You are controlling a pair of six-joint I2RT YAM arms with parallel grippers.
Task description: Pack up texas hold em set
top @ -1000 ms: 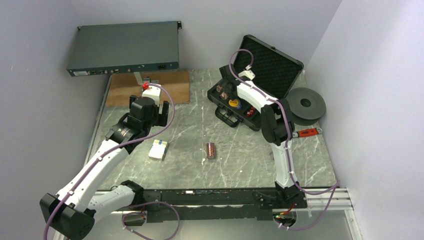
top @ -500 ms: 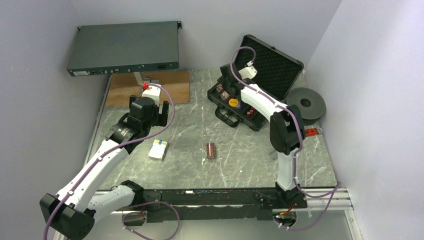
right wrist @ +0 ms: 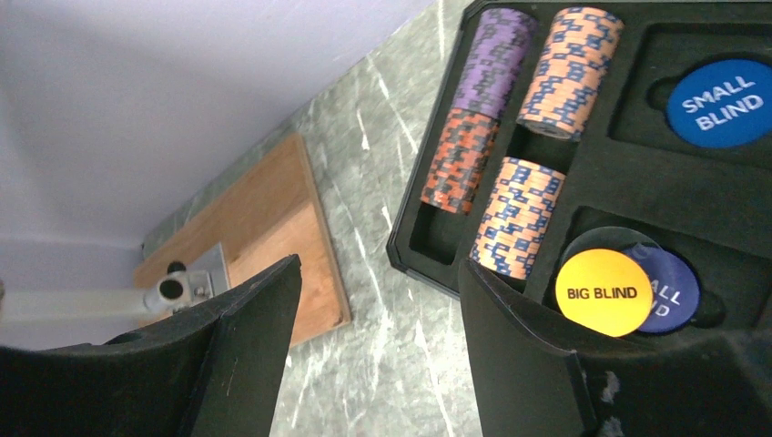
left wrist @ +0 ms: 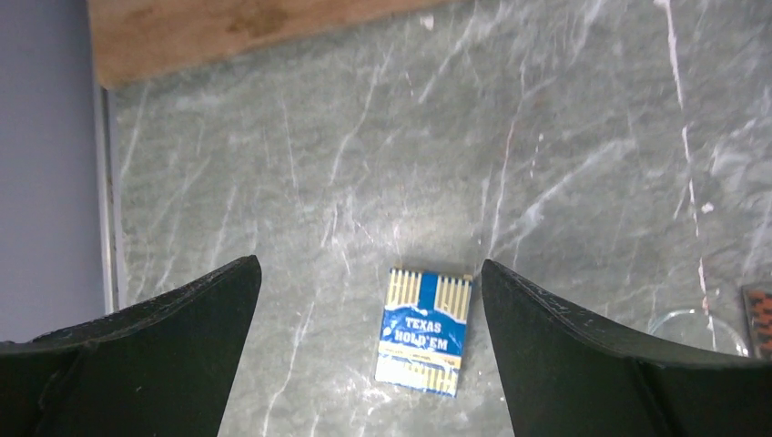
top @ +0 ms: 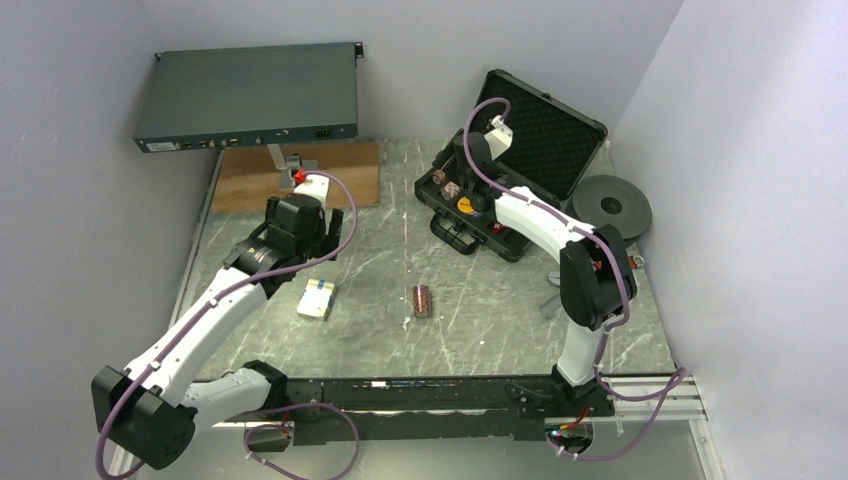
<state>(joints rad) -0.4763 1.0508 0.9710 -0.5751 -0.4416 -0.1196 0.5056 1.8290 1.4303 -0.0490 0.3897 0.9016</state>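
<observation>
A blue and gold Texas Hold'em card pack (top: 317, 298) lies flat on the marble table; in the left wrist view the pack (left wrist: 424, 330) sits between my open fingers, well below them. My left gripper (top: 318, 229) is open and empty above it. A short stack of red chips (top: 421, 300) lies on its side at the table's middle. The open black case (top: 520, 150) stands at the back right, its tray holding chip stacks (right wrist: 517, 217), a yellow BIG BLIND button (right wrist: 604, 292) and a blue SMALL BLIND button (right wrist: 718, 102). My right gripper (top: 466, 158) is open and empty by the tray's left end.
A wooden board (top: 299, 175) lies at the back left under a grey rack unit (top: 249, 96). A dark round disc (top: 612, 207) rests right of the case. A clear round lid (top: 398, 309) lies next to the red chips.
My right arm has swung its elbow rightward while its gripper stayed over the case's left end. My left gripper has moved slightly down above the card pack.
</observation>
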